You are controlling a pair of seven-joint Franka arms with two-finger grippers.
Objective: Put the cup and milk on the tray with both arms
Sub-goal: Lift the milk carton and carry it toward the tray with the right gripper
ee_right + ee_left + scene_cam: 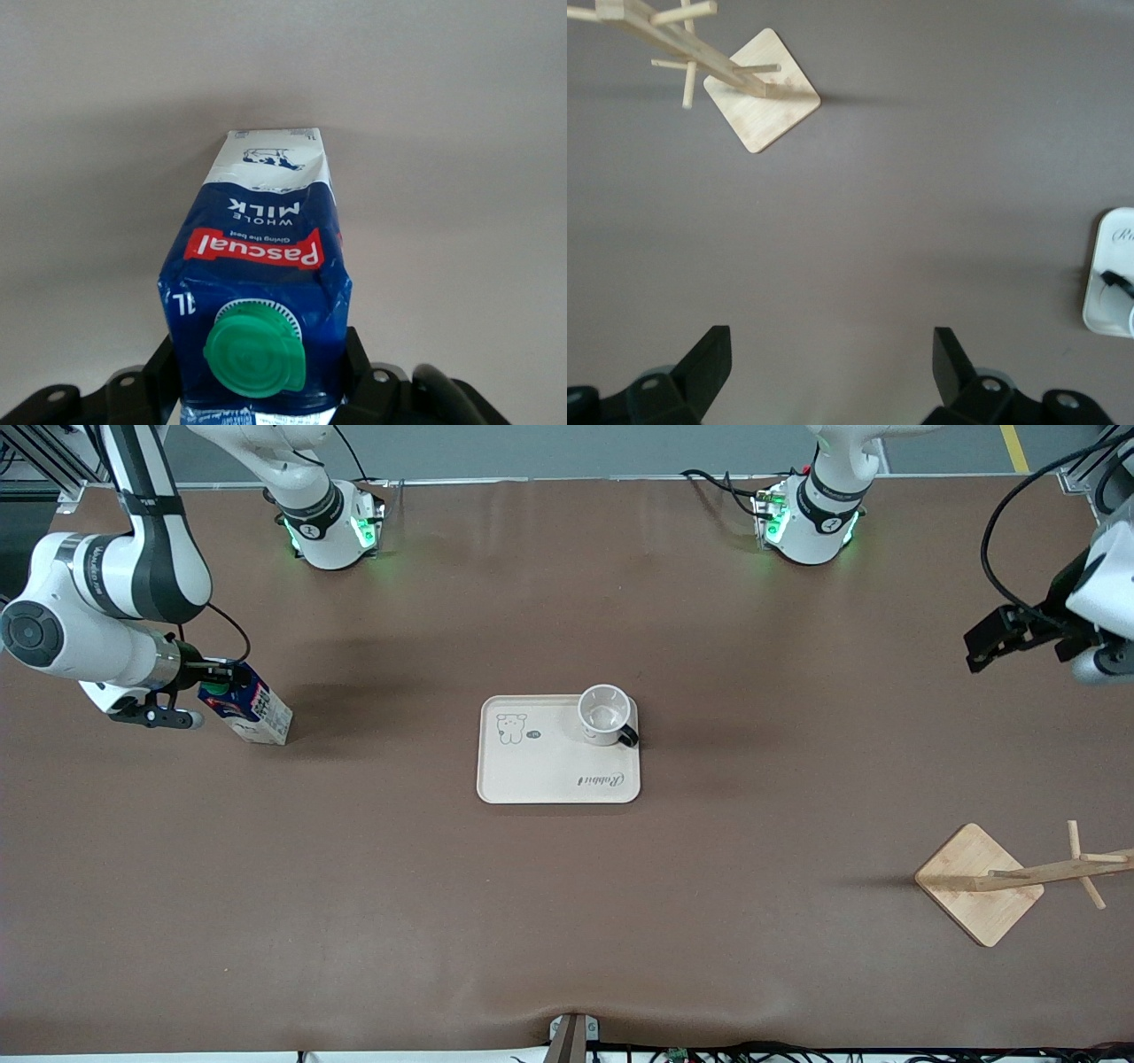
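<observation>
The milk [252, 710] stands on the table at nine o'clock from the tray [558, 779], well apart, pinched near its top by the right gripper [220, 682]. It should be lifted straight and kept upright. The cup [606, 714] sits on the tray already. The left gripper [833, 367] waits wide open and empty above bare table.

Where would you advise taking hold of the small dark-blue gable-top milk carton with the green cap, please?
Grip the dark-blue gable-top milk carton high up, just under its green round cap, across its two flat side walls, coming from the right arm's end of the table. The flat parallel sides suit a two-finger hold, and the right pincer already straddles that upper part, so little realignment seems needed.
</observation>
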